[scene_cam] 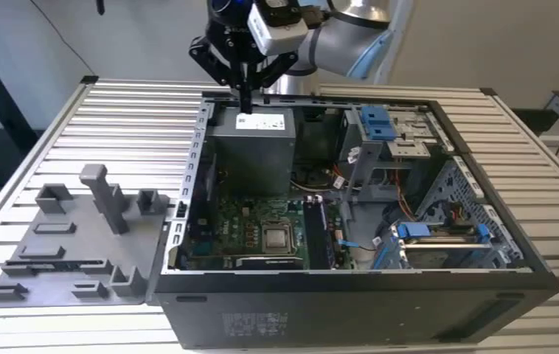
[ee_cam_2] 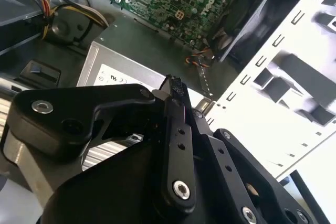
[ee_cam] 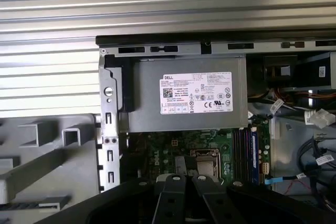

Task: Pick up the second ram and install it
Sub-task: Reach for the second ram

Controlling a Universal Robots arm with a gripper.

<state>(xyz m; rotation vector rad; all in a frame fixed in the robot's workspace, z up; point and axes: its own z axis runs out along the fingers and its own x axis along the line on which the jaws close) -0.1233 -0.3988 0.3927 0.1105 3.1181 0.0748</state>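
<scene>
The end effector [ee_cam_2: 173, 86] lies closest, its black linkage arms filling the lower part of both wrist views. Its two fingers are pressed together into one slim point. Nothing shows pinched between them, and they touch nothing. In the exterior view it hangs in the air over the far end of the open computer case [scene_cam: 358, 295], directly above the grey power supply [ee_cam: 184, 100] with its pale label. In front of that box lies the green motherboard [scene_cam: 250, 221] with the square silver processor [scene_cam: 277, 237], and beside it stand the memory slots [ee_cam: 244, 150]; I cannot tell how many of them are filled. The second ram [scene_cam: 35, 263], as I read it, is the slim dark strip lying flat in a slot of the grey fixture [scene_cam: 73, 251]. The fixture sits on the slatted table [scene_cam: 515, 147] just outside the case wall. I cannot be sure of that reading, since little more than a dark line shows there. If it is right, the stick lies well apart from the end effector. It is off toward the exterior view's left and at the near end of the fixture, while the end effector is at the far end of the case. The stick's long axis runs roughly across the exterior view, from left to right. The only arm present would have to cross the case wall to reach it.
</scene>
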